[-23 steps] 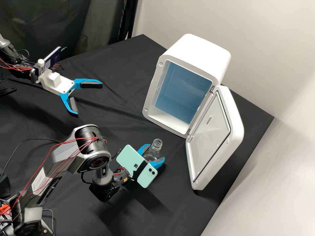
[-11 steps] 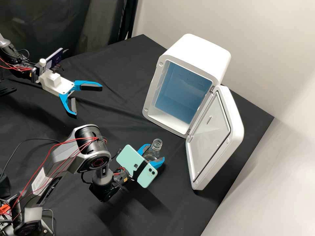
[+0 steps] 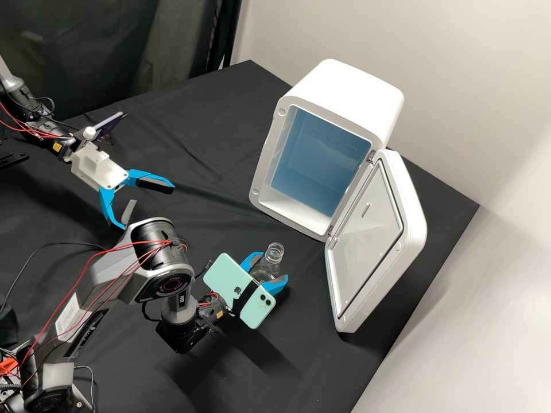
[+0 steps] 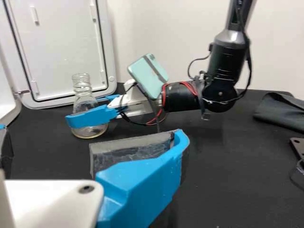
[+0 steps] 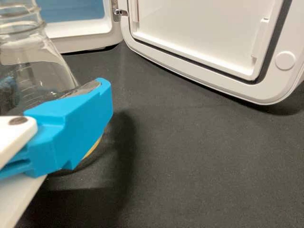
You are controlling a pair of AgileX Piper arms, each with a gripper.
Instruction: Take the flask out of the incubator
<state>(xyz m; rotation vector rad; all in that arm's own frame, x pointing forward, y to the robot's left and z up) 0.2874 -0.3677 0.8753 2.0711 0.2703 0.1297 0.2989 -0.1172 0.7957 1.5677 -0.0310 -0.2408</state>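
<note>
Incubator, high view: a white box-shaped incubator (image 3: 344,97) with a pale blue inside is seen upright at the far right of the black cloth-covered bench (image 3: 201,132). Its white hinged door (image 3: 396,229) is swung fully open toward the near side.
Flask, high view: a clear glass conical flask (image 3: 272,258) is stood upright on the bench outside the incubator, just in front of the open chamber.
Right gripper, high view: the right gripper (image 3: 267,272) is closed around the flask's lower body, one blue finger on each side. A mint-green phone (image 3: 240,289) is strapped to the wrist behind it.
Left gripper, high view: the left gripper (image 3: 147,206) is held above the bench at the left, well apart from the flask, jaws spread wide with nothing between them.
Flask, left wrist view: the base is seen resting on the cloth, clasped low down by the right gripper, with the open door behind it.
Left gripper, left wrist view: one padded blue finger (image 4: 137,161) is shown close to the lens, touching nothing.
Flask, right wrist view: the glass wall is pressed by a blue finger (image 5: 71,123), by which part of the base is hidden.
Door, right wrist view: the door's white inner face is seen just beyond the flask, with the blue chamber beside the hinge.
</note>
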